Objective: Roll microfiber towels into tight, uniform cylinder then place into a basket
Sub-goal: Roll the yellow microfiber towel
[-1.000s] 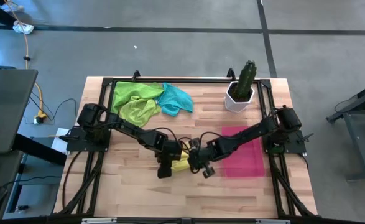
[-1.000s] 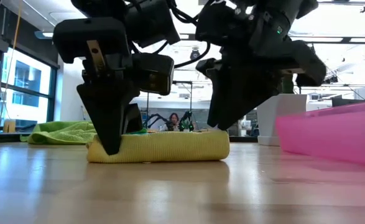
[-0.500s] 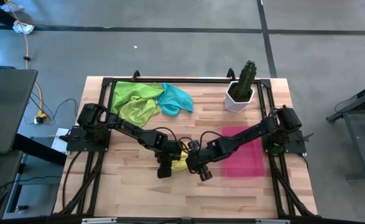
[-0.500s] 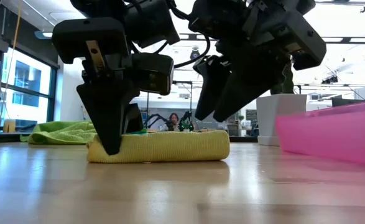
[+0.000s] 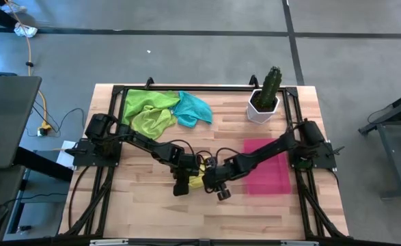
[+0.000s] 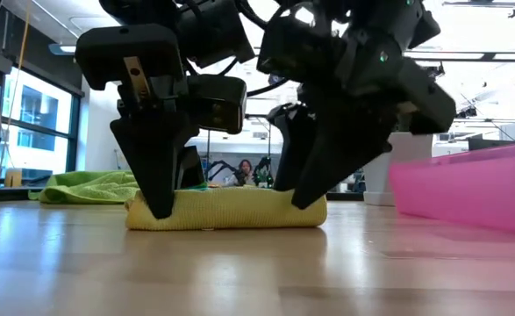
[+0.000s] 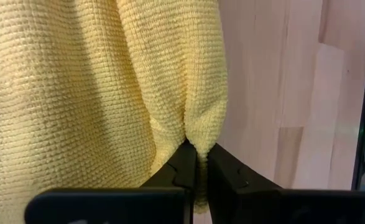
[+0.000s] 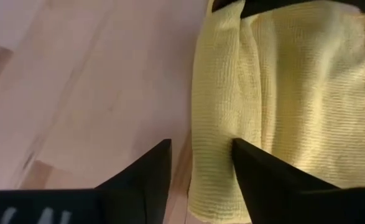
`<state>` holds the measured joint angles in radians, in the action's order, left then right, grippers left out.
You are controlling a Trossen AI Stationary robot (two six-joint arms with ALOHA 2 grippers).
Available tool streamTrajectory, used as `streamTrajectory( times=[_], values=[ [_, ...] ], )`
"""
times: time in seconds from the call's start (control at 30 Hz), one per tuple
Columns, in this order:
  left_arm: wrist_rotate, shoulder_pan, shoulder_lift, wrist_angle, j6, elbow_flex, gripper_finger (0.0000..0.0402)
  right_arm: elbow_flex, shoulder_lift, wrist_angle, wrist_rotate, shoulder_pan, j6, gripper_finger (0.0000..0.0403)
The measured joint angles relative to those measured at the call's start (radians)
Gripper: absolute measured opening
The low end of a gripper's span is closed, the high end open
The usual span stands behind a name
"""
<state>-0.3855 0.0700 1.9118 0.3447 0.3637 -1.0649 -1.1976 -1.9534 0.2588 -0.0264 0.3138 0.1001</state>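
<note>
A yellow microfiber towel point(image 6: 231, 209), rolled into a flat bundle, lies on the wooden table near its middle point(image 5: 199, 180). My left gripper point(image 6: 160, 209) is shut on its left end. My right gripper point(image 6: 299, 195) stands open over the right end. In the right wrist view one finger is over the wood and the other point(image 8: 263, 171) over the cloth, with the towel's edge point(image 8: 201, 155) between them. Two lime green towels point(image 5: 147, 111) and a teal one point(image 5: 195, 109) lie crumpled at the far left. The pink basket point(image 5: 272, 179) sits to the right. My left gripper pinches a small pucker of cloth point(image 7: 194, 134) at the towel's left end between its two fingertips. The fingers slant down from above. The towel lies on the table, and the cloth gathers into creases toward the pinch. My right gripper: I cannot tell whether its fingers touch the towel.
A white pot with a green cactus point(image 5: 264, 99) stands at the far right, behind the basket. A black frame point(image 5: 186, 89) runs along the table's edges. Bare wood point(image 5: 152, 212) lies toward the near edge.
My right gripper has opened and lifted off the towel's right end. It then came down again a little farther toward the table's left and near edge, with its fingers spread over that end. The towel and my left gripper have stayed put.
</note>
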Motion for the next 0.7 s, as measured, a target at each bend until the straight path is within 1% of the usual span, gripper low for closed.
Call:
streamTrajectory(
  times=[0.1, 0.2, 0.27, 0.37, 0.4, 0.47, 0.57, 0.7],
  values=[
    [0.000, 0.000, 0.000, 0.000, 0.001, 0.000, 0.0008, 0.000, -0.018, -0.002, -0.028, 0.000, -0.016, 0.0144],
    [-0.001, 0.002, 0.000, -0.002, 0.018, 0.000, 0.0008, 0.000, -0.021, -0.001, -0.045, 0.001, -0.025, 0.0120],
    [-0.025, 0.003, 0.001, -0.008, 0.060, 0.000, 0.0008, 0.000, -0.021, 0.001, -0.046, 0.001, -0.026, 0.0094],
    [-0.084, 0.006, 0.004, -0.022, 0.154, 0.001, 0.0008, 0.000, -0.021, 0.001, -0.035, 0.000, -0.037, 0.0042],
    [-0.098, 0.007, 0.005, -0.027, 0.182, 0.002, 0.0008, 0.000, -0.021, 0.001, -0.017, 0.000, -0.040, 0.0023],
    [-0.139, 0.009, 0.005, -0.040, 0.225, 0.002, 0.0008, 0.000, -0.022, -0.004, 0.029, -0.006, -0.051, 0.0009],
    [-0.213, 0.008, 0.005, -0.068, 0.252, 0.002, 0.0008, 0.000, -0.022, -0.010, 0.110, -0.019, -0.089, 0.0017],
    [-0.259, 0.008, -0.010, -0.095, 0.231, 0.003, 0.0009, 0.000, -0.022, -0.039, 0.260, -0.044, -0.149, 0.0005]
  ],
)
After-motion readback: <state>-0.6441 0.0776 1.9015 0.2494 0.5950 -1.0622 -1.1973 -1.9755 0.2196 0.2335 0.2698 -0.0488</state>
